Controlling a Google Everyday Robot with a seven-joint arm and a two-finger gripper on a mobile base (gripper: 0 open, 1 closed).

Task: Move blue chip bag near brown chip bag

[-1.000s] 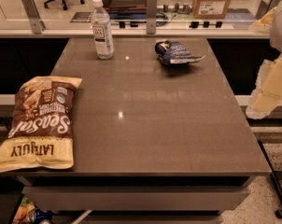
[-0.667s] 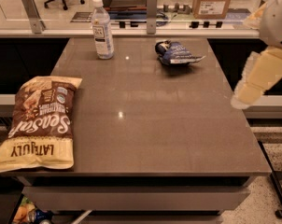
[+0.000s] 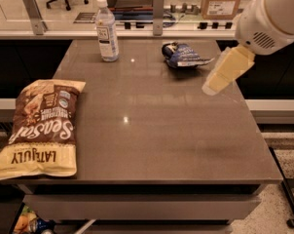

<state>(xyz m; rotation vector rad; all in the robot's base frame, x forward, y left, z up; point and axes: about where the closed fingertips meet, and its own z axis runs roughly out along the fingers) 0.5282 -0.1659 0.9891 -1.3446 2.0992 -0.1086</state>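
The blue chip bag [image 3: 183, 56], small, crumpled, dark blue with white patches, lies at the far right of the brown table [image 3: 156, 126]. The brown chip bag [image 3: 40, 126], large and flat with cream-yellow ends and "Sea Salt" script, lies at the table's front left, hanging over the left edge. My gripper [image 3: 212, 86] is the cream-coloured end of the white arm [image 3: 271, 16] coming in from the upper right. It hovers above the table's right side, just right of and nearer than the blue bag, and holds nothing that I can see.
A clear water bottle [image 3: 107, 30] with a white cap stands at the table's far left. Behind the table runs a counter with metal posts [image 3: 158, 6] and a cardboard box [image 3: 222, 0]. Colourful items [image 3: 27, 223] lie on the floor under the front left corner.
The arm has swung in from the right edge of the view towards the left and up, so the gripper is now over the table beside the blue chip bag. The bags and bottle have not moved.
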